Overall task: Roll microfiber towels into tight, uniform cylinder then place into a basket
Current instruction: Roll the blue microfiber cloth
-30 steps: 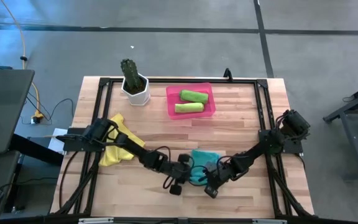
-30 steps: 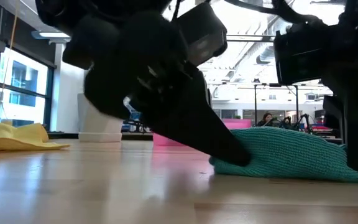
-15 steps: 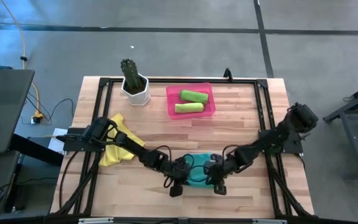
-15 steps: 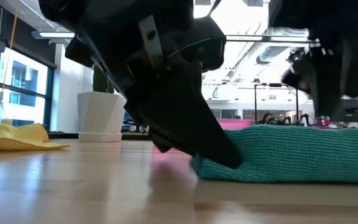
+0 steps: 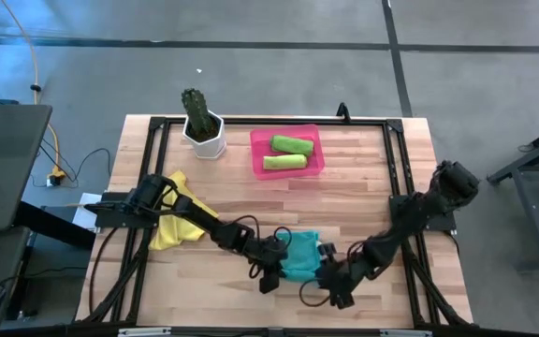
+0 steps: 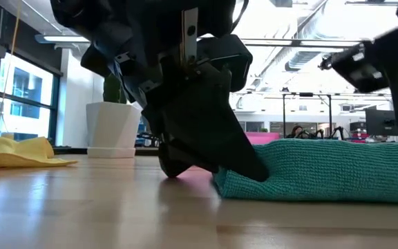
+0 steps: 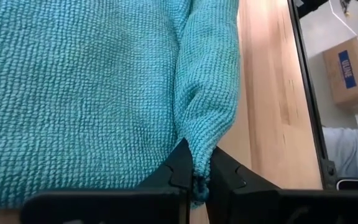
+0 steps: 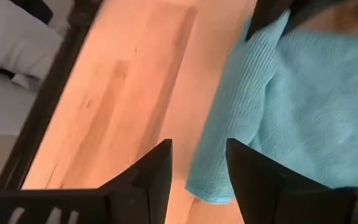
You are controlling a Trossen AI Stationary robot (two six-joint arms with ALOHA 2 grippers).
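A teal towel [image 5: 299, 255] lies flat on the table near its front edge, also seen in the low view [image 6: 323, 169]. My left gripper [image 7: 196, 168] is at the towel's near left corner [image 5: 271, 270], shut on it. My right gripper [image 8: 197, 155] stands open just off the towel's near right corner [image 5: 333, 285], and its fingers touch nothing. Two lime green rolled towels [image 5: 288, 153] lie in the pink basket [image 5: 258, 150] at the far middle. A yellow towel [image 5: 178, 217] lies crumpled at the left. My left gripper pinches a raised fold at the teal towel's edge [image 7: 199, 152] between its two fingers, near the near left corner. The fingers [image 6: 244, 162] come in low, slanting down from the table's left. The rest of the towel lies on the table, and the fold runs on beyond the fingertips as a ridge.
A white pot with a cactus [image 5: 202, 126] stands at the far left beside the basket. A black frame [image 5: 400, 187] runs around the table top. Bare wood lies between the teal towel and the basket.
My right gripper has come off the teal towel and drawn back toward the table's near edge. My left gripper has stayed at the towel's left edge. The towel, humped a second ago, now lies flatter and wider.
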